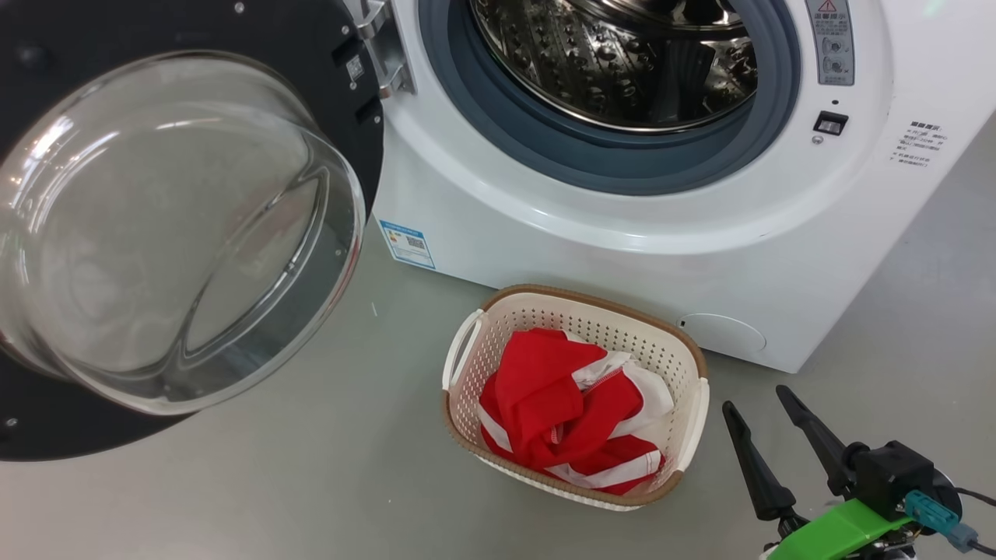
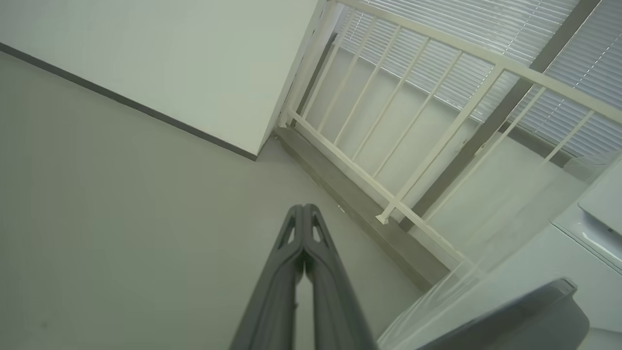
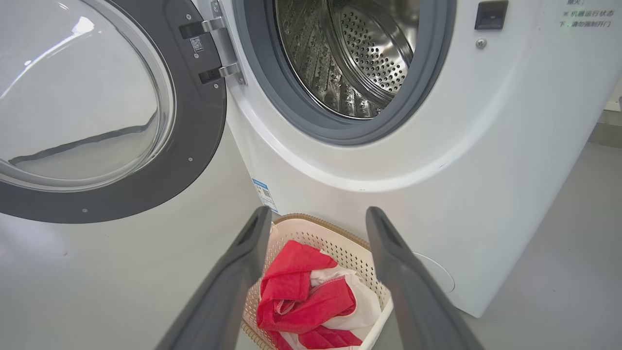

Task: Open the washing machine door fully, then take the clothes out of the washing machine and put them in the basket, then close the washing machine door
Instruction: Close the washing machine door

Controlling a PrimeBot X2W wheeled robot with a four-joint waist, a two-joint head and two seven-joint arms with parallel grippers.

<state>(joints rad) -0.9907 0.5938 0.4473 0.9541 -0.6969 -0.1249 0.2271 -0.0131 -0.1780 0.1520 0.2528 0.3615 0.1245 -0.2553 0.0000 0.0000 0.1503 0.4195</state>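
Observation:
The washing machine [image 1: 700, 225] [image 3: 486, 146] stands white with its steel drum [image 1: 622, 62] [image 3: 354, 53] showing no clothes. Its door [image 1: 156, 225] [image 3: 97, 97] hangs swung wide to the left, glass bowl facing me. On the floor before the machine sits the cream basket [image 1: 692, 404] [image 3: 340, 243] holding the red and white clothes [image 1: 568, 412] [image 3: 306, 296]. My right gripper [image 1: 755, 397] [image 3: 318, 216] is open, low at the right, just right of the basket and apart from it. In the left wrist view my left gripper [image 2: 303, 210] is shut on nothing, pointing at bare floor and a wall.
Grey floor [image 1: 311, 482] lies around the basket. A blue label [image 1: 407, 243] marks the machine's lower left corner. In the left wrist view a white railing [image 2: 413, 126] and window blinds stand beyond the wall corner, with the door's edge [image 2: 534, 311] at the lower right.

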